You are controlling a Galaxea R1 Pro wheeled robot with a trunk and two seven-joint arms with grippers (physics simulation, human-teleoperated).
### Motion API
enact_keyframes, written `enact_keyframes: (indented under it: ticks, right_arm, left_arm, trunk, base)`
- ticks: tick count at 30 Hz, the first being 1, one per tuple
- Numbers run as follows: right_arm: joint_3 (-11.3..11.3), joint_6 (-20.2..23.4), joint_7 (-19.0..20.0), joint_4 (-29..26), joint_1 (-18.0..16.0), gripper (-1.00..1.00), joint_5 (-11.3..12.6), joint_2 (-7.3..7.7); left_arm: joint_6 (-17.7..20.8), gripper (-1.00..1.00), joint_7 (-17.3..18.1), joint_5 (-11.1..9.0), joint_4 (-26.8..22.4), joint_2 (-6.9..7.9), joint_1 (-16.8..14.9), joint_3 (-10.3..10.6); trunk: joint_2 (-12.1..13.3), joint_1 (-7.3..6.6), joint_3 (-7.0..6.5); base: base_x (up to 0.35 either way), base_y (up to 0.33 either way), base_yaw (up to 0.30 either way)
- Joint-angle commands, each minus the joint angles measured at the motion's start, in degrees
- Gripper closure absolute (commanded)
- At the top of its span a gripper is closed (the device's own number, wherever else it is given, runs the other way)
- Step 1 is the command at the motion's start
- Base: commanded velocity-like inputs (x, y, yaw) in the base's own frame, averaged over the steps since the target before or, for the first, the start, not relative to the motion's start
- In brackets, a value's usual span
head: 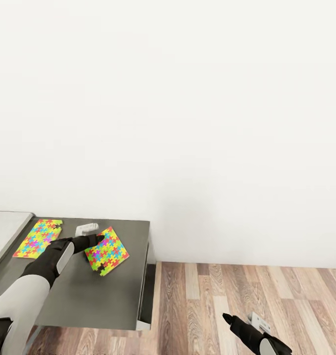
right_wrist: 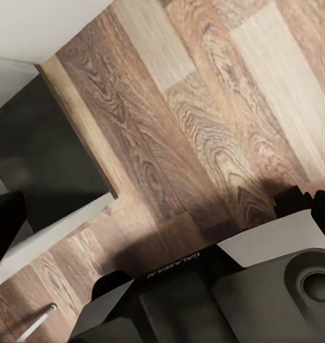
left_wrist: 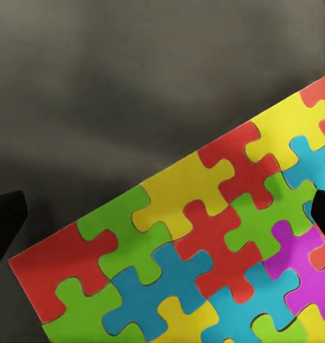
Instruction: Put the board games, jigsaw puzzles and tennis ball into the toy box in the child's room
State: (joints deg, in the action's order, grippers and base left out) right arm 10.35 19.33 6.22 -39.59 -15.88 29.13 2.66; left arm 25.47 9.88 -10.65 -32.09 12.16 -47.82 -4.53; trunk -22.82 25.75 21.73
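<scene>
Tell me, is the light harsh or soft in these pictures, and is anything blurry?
Head view: soft, even light; the white wall is nearly featureless, with a faint shadow beside the dark grey table. Left wrist view: the multicoloured jigsaw puzzle is sharp, and the tabletop shows a hazy pale sheen. Right wrist view: the wood-plank floor is crisp, with a dark shadow near the robot's base.

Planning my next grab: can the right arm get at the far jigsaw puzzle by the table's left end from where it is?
Probably not. The right gripper hangs low over the floor, off the table, and the left arm and the nearer puzzle lie between it and the far puzzle.
</scene>
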Motion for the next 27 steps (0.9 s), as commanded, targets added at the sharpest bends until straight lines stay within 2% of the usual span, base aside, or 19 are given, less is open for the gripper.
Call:
enact_keyframes:
  ticks: [1, 12, 18, 27]
  right_arm:
    - [0.2, 0.4, 0.2, 0.0, 0.0, -1.0, 0.2, -0.03]
    - [0.2, 0.4, 0.2, 0.0, 0.0, -1.0, 0.2, -0.03]
    - [0.2, 0.4, 0.2, 0.0, 0.0, -1.0, 0.2, -0.03]
    - [0.2, 0.4, 0.2, 0.0, 0.0, -1.0, 0.2, -0.03]
  left_arm:
    - [0.5, -1.0, 0.2, -0.3, 1.9, -0.03, 0.0, -0.1]
    - [0.5, -1.0, 0.2, -0.3, 1.9, -0.03, 0.0, -0.1]
    - [0.5, -1.0, 0.2, -0.3, 1.9, -0.11, 0.0, -0.1]
    - [0.5, -1.0, 0.2, -0.3, 1.9, -0.04, 0.0, -0.1]
  trunk:
    - [-0.1, 0.04, 0.11]
    - [-0.1, 0.04, 0.11]
    - [-0.1, 0.04, 0.11]
    - [-0.1, 0.04, -0.01]
  base:
    - [-0.062, -0.132, 0.0]
    - [-0.01, -0.071, 0.0]
    - [0.0, -0.166, 0.0]
    - [0.0, -0.019, 0.0]
